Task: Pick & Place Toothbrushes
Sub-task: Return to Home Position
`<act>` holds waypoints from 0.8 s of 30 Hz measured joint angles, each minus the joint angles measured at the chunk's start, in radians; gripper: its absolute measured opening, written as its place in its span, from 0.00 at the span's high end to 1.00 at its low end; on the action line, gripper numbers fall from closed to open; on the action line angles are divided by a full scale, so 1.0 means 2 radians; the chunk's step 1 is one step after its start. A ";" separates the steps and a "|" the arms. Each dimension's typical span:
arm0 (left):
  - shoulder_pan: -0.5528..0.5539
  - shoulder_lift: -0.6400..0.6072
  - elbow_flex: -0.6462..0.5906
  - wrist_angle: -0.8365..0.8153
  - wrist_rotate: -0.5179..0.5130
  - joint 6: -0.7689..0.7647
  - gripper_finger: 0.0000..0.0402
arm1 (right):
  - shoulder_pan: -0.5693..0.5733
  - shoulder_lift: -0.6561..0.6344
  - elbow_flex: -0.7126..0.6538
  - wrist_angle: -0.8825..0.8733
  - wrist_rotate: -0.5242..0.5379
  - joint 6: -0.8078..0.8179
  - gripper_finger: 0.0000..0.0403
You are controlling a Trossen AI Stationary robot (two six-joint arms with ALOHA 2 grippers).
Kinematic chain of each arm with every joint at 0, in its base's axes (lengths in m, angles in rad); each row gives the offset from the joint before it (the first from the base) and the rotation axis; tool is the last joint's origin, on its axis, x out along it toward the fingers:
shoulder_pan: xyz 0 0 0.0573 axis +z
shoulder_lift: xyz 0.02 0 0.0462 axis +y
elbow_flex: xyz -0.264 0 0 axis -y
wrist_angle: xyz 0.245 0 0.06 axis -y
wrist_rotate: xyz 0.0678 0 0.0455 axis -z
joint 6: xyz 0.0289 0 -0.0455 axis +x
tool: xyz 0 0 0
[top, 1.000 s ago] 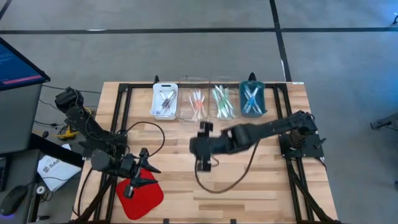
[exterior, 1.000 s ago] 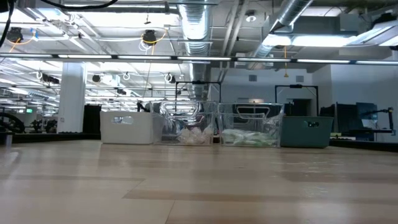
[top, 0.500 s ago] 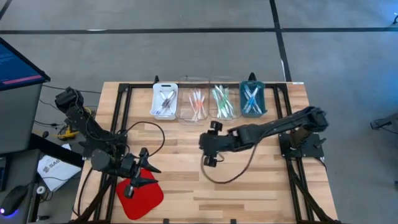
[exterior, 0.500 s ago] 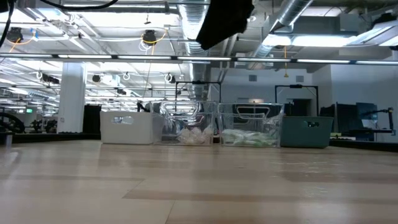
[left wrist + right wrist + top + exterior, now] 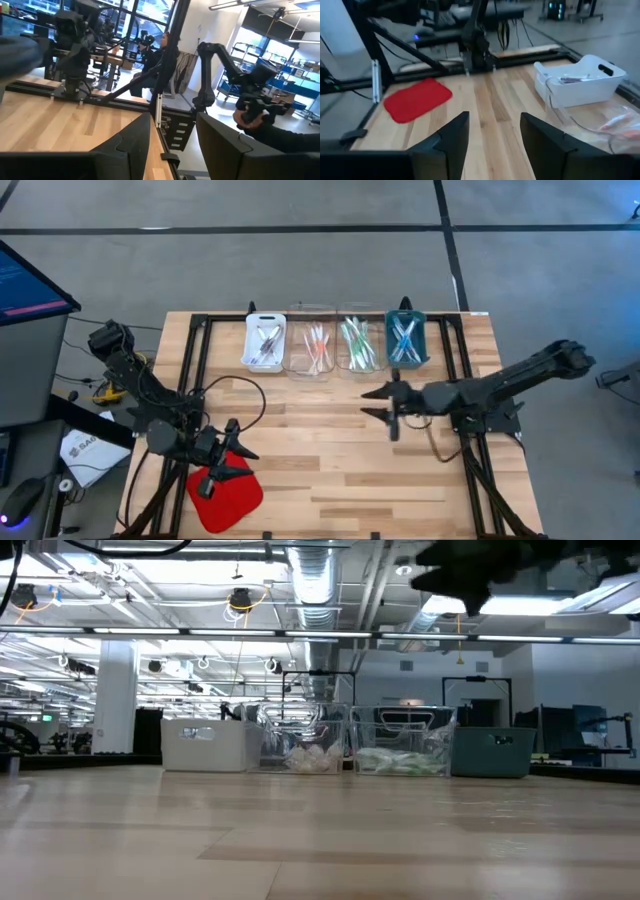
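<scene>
At twelve o'clock on the wooden desk (image 5: 300, 480), slim pale plastic toothbrushes (image 5: 356, 345) lie sorted in four small bins (image 5: 248, 345). My right pincer (image 5: 372, 403) hangs spread, empty, toward three; left pincer (image 5: 236, 459) spread at seven.

Matt wood table (image 5: 330, 470), glossy clear plastic bins (image 5: 400, 730), matt red pad (image 5: 242, 496).

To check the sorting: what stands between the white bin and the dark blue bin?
The high view shows two: the left clear bin with orange toothbrushes, then the right clear bin with green toothbrushes.
</scene>
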 joint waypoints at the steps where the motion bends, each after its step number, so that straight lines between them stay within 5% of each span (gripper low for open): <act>1: 0.002 0.000 0.000 0.000 0.000 0.000 0.62 | 0.001 -0.019 -0.023 0.019 0.000 0.000 0.57; 10: 0.011 0.000 0.000 -0.001 0.000 0.001 0.62 | 0.015 -0.153 -0.164 0.111 -0.005 0.002 0.59; 24: 0.011 0.000 0.000 -0.003 0.001 0.001 0.62 | 0.015 -0.377 -0.273 0.124 -0.010 -0.041 0.58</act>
